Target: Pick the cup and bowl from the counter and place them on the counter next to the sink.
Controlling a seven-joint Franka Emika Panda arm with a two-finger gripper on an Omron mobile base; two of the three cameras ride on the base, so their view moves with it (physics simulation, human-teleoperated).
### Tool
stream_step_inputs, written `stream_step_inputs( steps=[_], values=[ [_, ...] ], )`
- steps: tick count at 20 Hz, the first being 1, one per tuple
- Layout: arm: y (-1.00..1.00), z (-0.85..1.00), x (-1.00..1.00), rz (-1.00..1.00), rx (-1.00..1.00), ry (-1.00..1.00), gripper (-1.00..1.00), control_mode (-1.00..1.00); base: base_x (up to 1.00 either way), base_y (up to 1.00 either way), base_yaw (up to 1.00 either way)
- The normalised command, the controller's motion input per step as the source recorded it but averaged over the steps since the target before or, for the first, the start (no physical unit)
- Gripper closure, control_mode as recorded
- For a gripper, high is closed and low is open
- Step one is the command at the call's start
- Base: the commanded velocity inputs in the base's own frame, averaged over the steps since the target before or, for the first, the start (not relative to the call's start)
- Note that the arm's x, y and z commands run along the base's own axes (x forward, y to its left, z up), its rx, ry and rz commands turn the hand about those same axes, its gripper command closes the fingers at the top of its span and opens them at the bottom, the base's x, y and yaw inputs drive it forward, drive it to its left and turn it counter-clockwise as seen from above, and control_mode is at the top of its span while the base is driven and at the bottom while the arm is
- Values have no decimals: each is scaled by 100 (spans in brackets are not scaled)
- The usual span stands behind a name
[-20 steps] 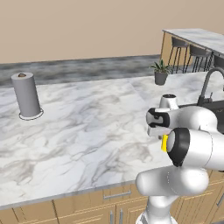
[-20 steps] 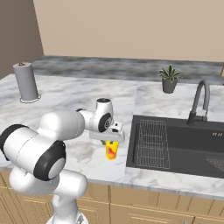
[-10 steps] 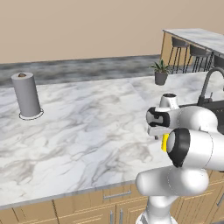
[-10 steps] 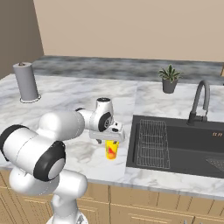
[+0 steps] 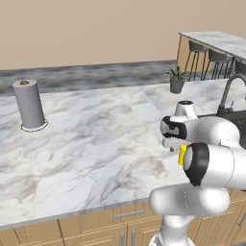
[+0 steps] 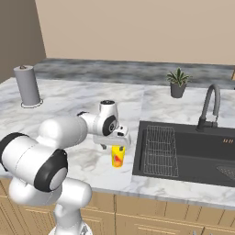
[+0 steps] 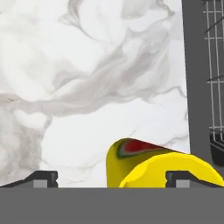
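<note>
The end effector [image 7: 111, 179] has spread, cup [image 6: 118, 156] standing loose between its fingertips.

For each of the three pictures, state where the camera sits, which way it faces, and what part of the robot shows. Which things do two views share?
Left base view: behind-left, facing forward-down over the counter; arm lower right.
Right base view: behind-right, facing the sink; arm lower left, open tool over the cup.
Hand view: on the hand, looking down past dark fingertips.
Shared: cup, paper roll, plant.

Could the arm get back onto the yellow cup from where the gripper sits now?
Probably yes. The gripper hangs open directly over the cup, which stands upright on the counter just left of the sink, with nothing between them.
</note>
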Motion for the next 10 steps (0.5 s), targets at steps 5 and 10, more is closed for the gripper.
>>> stream_step_inputs(
  steps=[5,10],
  values=[
    [0,22,0,0,-2,0,-100,-100,0,0,0],
    [1,25,-1,0,-2,0,-100,-100,0,0,0]
  ],
)
